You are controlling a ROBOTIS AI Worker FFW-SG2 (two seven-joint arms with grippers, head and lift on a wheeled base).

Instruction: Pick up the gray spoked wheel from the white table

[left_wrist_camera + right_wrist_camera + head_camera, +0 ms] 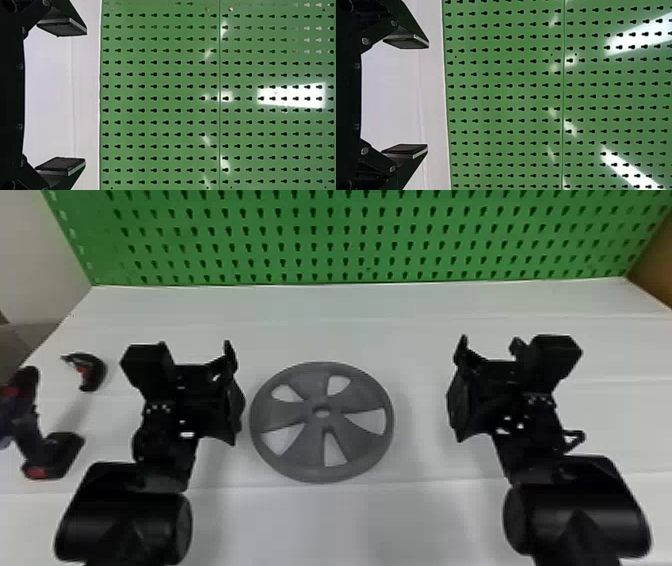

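The arms point(125, 515) at bottom hold left gripper point(85, 97) and right gripper point(428, 96) widely open, empty, either side of the central wheel point(290, 417), probably for grasping opposite edges.

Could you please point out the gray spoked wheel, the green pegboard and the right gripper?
Gray spoked wheel point(321, 423): head view, on the hub just below the center hole.
Green pegboard point(320, 239): head view, near its visible middle.
Right gripper point(428, 95): right wrist view, midway between its fingertips.
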